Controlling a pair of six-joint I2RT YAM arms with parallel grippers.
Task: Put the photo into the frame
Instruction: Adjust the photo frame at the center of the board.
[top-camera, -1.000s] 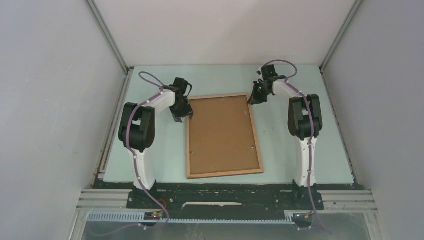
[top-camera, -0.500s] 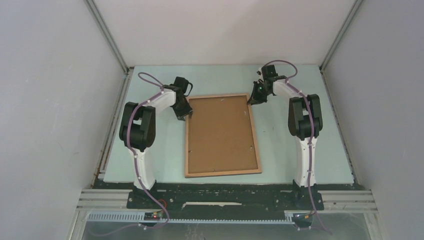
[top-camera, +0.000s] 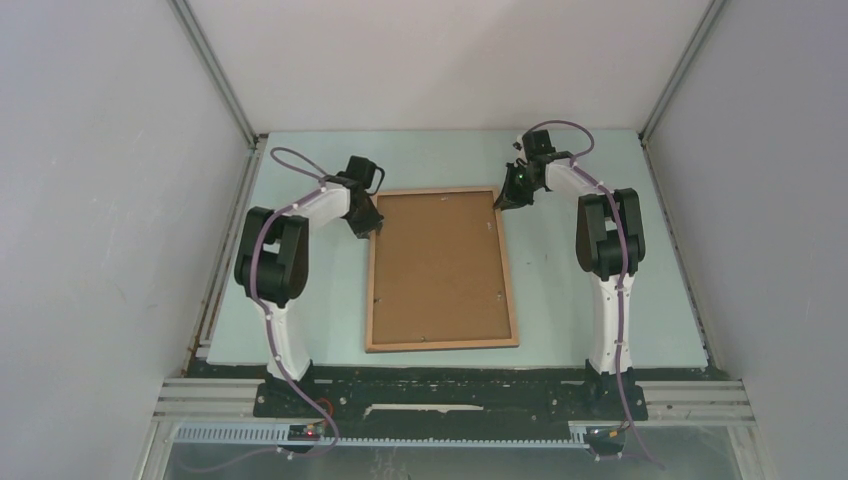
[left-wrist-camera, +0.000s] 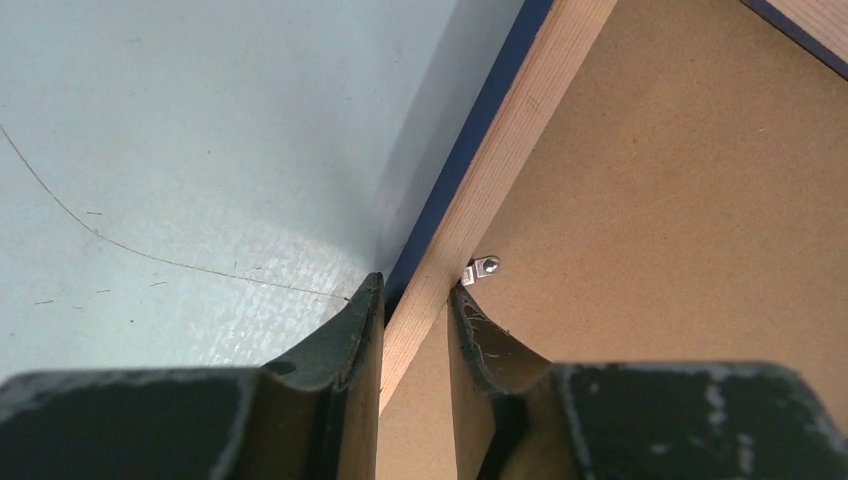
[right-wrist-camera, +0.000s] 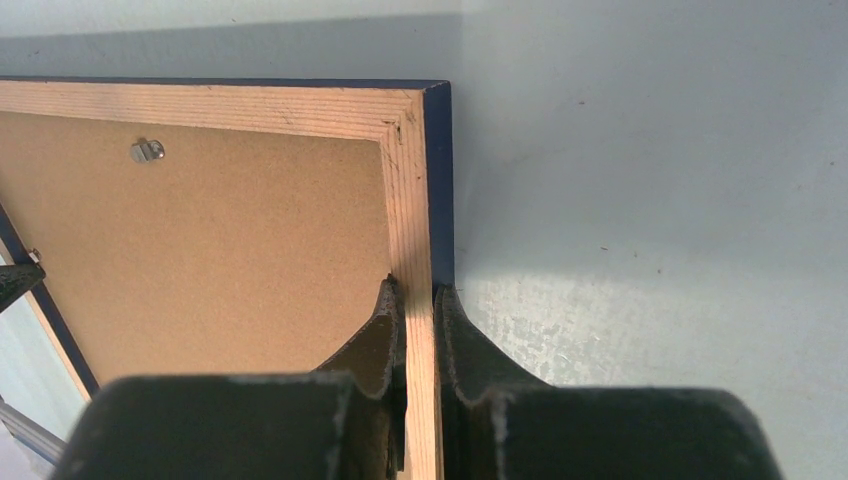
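**Frame squared up, left jaws closing**

Sliding leftward on the table (top-camera: 440, 160), the frame (top-camera: 441, 344) had straightened, brown backing board (top-camera: 440, 265) up. Left gripper (left-wrist-camera: 412, 295) had narrowed astride the left rail — whether it yet pinched, I couldn't tell. Right gripper (right-wrist-camera: 417, 295) clamped the right rail's far end. Photo nowhere visible — perhaps already under the board.

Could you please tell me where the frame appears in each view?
Top external: frame lies flat at picture centre.
Left wrist: one rail of the frame crosses diagonally, bottom centre to top right.
Right wrist: a corner of the frame sits upper centre.
Shared landmark: the brown backing board.
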